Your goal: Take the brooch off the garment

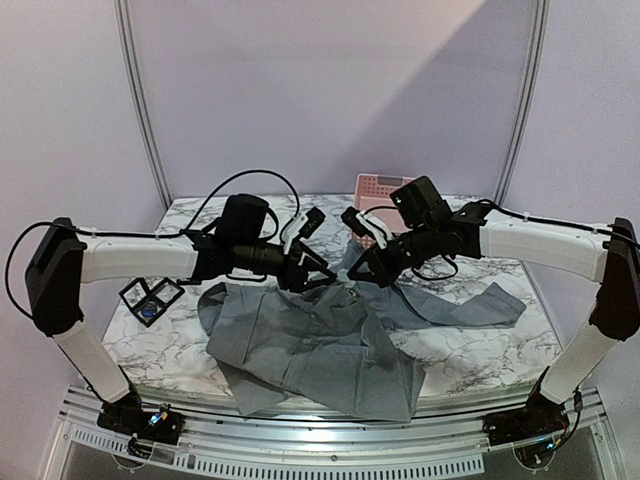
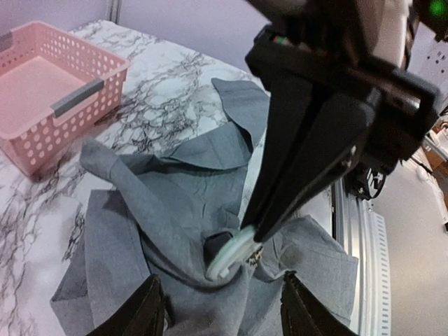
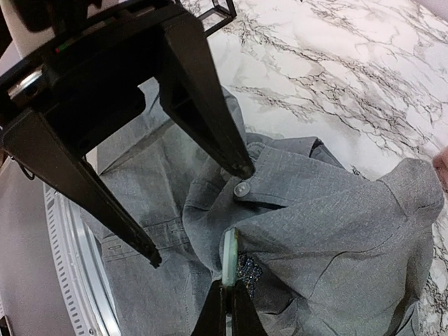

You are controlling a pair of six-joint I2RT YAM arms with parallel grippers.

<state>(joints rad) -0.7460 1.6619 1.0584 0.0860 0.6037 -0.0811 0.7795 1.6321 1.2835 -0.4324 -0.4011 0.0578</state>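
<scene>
The garment (image 1: 320, 345) is a soft, matte grey cloth. It lies crumpled in many folds on the white table (image 1: 480, 350) with marble veins. The brooch (image 3: 231, 255) sits on a raised fold near the garment's middle; it is a thin pale green disc with a dark glittering part beside it. The right gripper (image 3: 227, 287) is clenched on the disc's edge. The left gripper (image 2: 222, 308) hangs just above, fingers spread, grasping nothing. A pink perforated basket (image 2: 42, 77) stands apart.

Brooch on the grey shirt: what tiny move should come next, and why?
Probably close the left gripper on the garment beside the brooch. The right gripper is shut on the brooch, and the left one stands open over the garment; pinning it should let the brooch pull free.
</scene>
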